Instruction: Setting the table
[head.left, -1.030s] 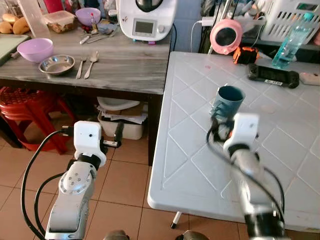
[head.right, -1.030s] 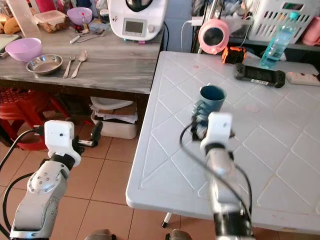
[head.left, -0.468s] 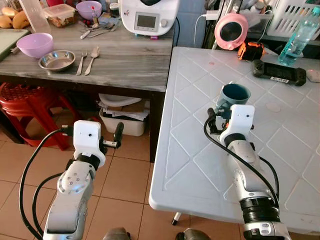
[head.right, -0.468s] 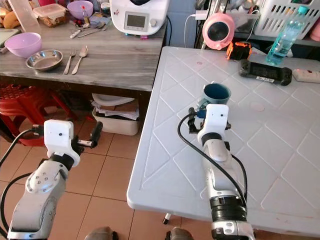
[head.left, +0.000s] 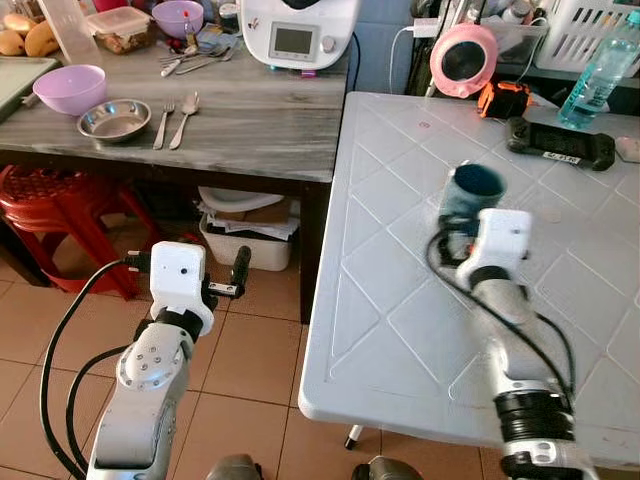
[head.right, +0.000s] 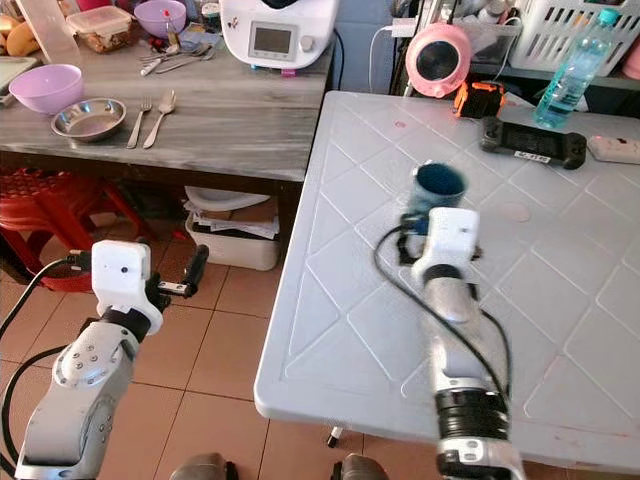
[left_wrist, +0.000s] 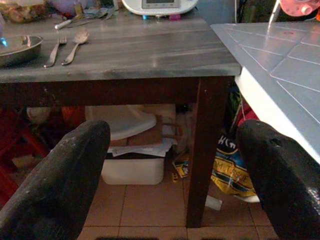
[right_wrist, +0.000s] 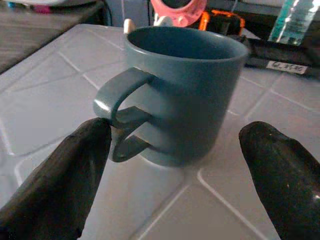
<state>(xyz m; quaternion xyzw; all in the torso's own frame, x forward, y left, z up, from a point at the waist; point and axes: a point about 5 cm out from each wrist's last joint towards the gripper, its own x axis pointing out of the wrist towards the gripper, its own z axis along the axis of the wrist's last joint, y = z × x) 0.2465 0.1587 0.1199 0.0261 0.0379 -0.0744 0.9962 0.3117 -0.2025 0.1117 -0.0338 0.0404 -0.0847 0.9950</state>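
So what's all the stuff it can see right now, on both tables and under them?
Mug: one, teal, upright on the white table.
Water bottle: one, clear blue, far edge of the white table.
Game controller: one, black, near the bottle.
Pink round appliance: one, behind the white table.
Bowls: two, purple, on the wooden table.
Metal dish: one, silver, beside the nearer bowl.
Fork and spoon: one each, silver, right of the dish.
Kitchen machine: one, white, back of the wooden table.
Stool: red, under the wooden table.
Left gripper: open, over the floor.
Right gripper: open, just short of the mug.
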